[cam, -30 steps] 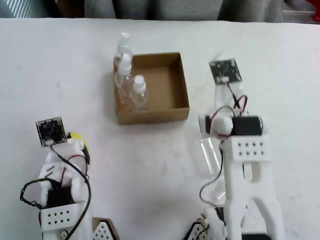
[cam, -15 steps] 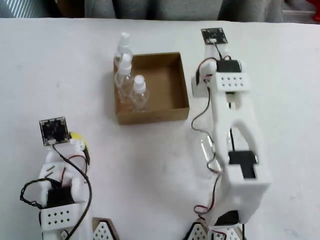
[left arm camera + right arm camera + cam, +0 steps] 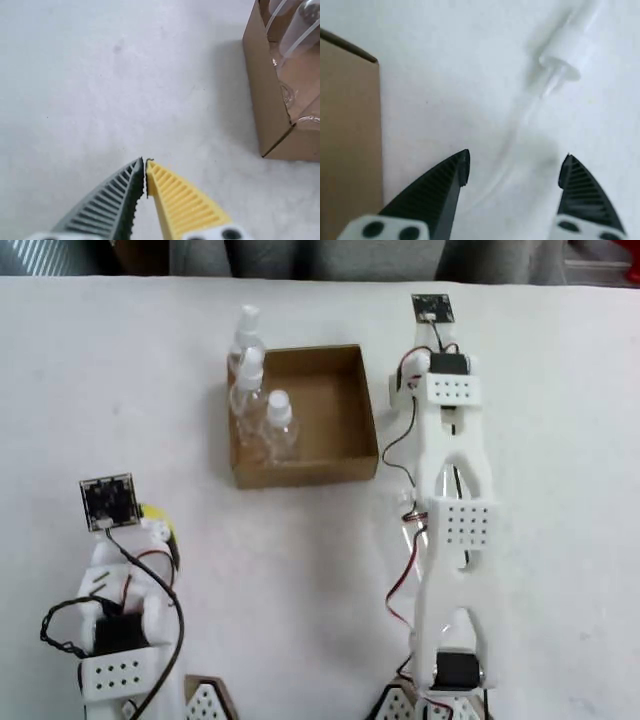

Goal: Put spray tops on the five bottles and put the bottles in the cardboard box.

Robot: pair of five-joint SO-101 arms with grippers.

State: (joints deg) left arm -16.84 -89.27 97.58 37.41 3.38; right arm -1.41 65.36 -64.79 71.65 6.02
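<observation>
So, nearest us the left pincer (image 3: pixel 144 165) sits pinched closed with nothing in it, low over the counter (image 3: pixel 120 370). Mid-counter, the cardboard box (image 3: pixel 305 472) has two capped bottles (image 3: pixel 279 423) along its left wall, plus a third bottle (image 3: pixel 245 335) at the far corner; we can't tell if that one's inside. Farther out, the right pincer (image 3: pixel 516 156) gapes wide, empty, over a clear spray bottle (image 3: pixel 560 62) lying flat. We'd guess two bottles are left to do.
</observation>
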